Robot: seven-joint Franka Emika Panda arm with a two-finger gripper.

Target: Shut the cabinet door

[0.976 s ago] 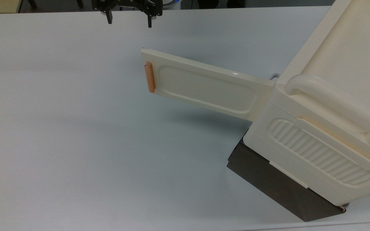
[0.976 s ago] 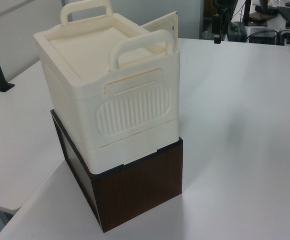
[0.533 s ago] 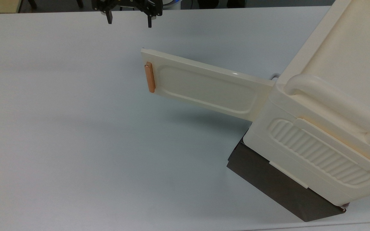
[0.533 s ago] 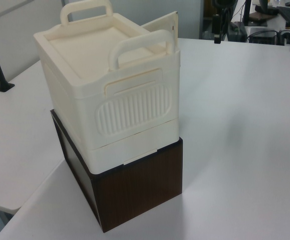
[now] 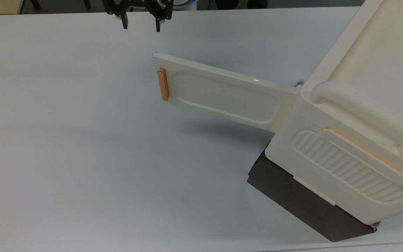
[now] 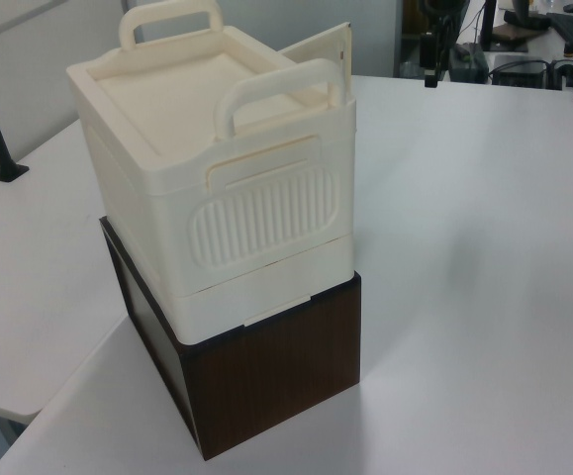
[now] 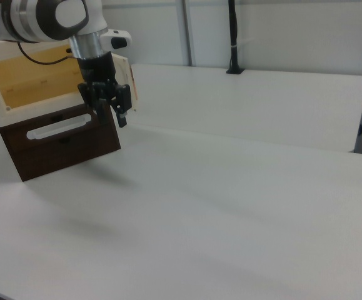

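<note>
Cabinet (image 6: 217, 198) on table (image 6: 484, 277); cabinet door (image 6: 324, 51) swung open (behind).

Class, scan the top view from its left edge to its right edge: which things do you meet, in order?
Gripper → copper handle → cabinet door → cabinet, the last standing on the white table.

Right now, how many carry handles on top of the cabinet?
2. On the cabinet in the left view, one thick rounded handle arches over the near top edge above the ribbed panel, the other over the far top edge. None look hidden.
</note>
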